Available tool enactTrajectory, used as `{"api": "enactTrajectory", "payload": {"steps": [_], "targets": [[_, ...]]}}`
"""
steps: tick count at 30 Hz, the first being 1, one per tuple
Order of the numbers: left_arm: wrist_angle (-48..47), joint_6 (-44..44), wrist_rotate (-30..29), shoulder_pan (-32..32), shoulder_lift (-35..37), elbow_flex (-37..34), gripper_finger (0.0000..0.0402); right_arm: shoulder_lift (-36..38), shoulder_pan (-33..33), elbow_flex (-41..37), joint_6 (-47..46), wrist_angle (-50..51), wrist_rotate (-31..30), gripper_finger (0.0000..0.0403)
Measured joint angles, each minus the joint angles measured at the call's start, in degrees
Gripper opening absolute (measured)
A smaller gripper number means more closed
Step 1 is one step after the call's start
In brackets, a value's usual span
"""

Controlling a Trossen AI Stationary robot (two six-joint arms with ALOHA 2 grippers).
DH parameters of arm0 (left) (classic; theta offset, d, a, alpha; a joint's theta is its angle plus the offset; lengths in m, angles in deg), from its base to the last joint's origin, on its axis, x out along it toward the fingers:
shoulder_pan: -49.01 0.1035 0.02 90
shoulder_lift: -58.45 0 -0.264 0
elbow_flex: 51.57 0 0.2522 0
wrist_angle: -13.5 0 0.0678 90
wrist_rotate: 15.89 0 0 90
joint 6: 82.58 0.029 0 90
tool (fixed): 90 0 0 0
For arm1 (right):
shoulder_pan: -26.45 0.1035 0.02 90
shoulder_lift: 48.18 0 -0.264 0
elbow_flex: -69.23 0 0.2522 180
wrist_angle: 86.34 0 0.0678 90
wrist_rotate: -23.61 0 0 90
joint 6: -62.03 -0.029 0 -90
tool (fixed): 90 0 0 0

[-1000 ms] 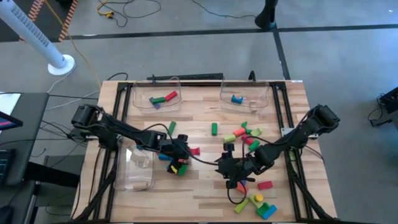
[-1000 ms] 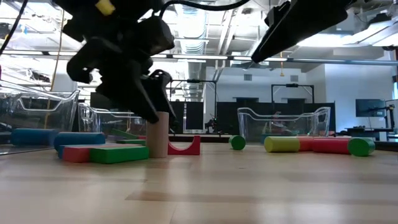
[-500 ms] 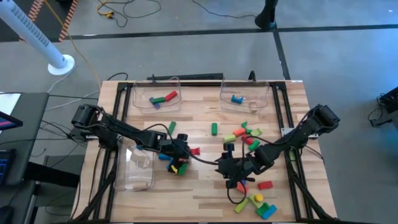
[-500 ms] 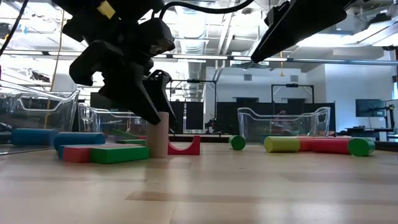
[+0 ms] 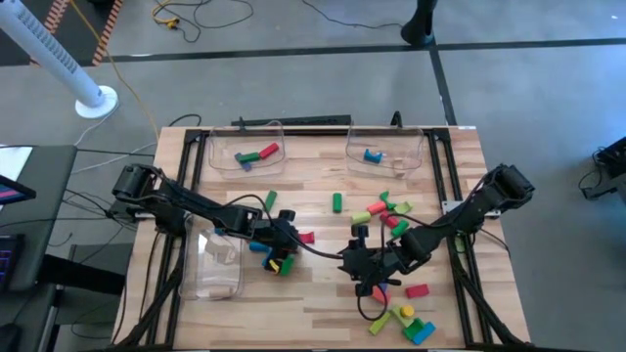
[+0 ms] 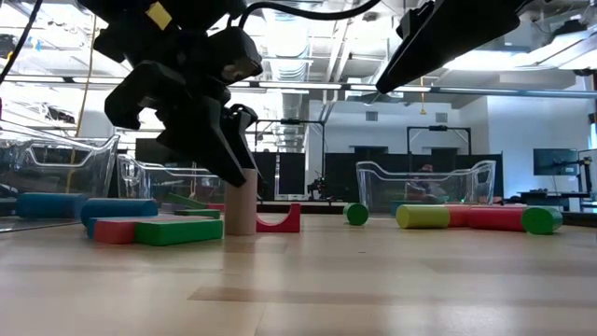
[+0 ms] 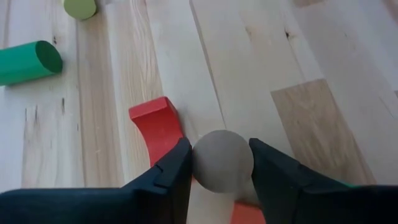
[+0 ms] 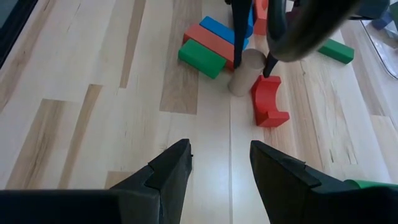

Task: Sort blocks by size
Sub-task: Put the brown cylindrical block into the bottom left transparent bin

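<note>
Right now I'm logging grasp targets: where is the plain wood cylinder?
The plain wood cylinder stands upright left of table centre, between the left gripper fingers, beside the red arch.

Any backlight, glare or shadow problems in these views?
Low view: bright ceiling lights behind make the left hand a silhouette over the wooden cylinder; pale sheen on the tabletop. Left wrist view: even light, cylinder top clear between the fingers. Right wrist view: even light past the open right hand. High view: no glare.
</note>
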Motion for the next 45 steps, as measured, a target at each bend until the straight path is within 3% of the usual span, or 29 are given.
{"api": "enactTrajectory", "payload": {"steps": [6,12,23,40,45], "targets": [[1.7,0.6,0.0,0.0,0.9,0.0,0.0133,0.0,0.0,0.0,-0.7,0.6,-0.5,0.0202],[2.2,2.0,-0.2,0.0,6.8,0.0,0.0132,0.0,0.0,0.0,-2.0,1.5,-3.2,0.0202],[3.1,5.5,2.5,-0.1,20.7,0.0,0.0131,0.0,-2.1,-0.1,2.4,-10.6,-3.4,0.0202],[5.2,8.9,1.7,-2.1,20.9,0.0,0.0130,0.0,-7.7,-0.2,7.2,-22.6,1.6,0.0203],[5.9,9.2,2.0,-2.1,20.9,0.0,0.0130,-2.0,-8.1,-0.2,9.5,-26.4,1.6,0.0225]]}}
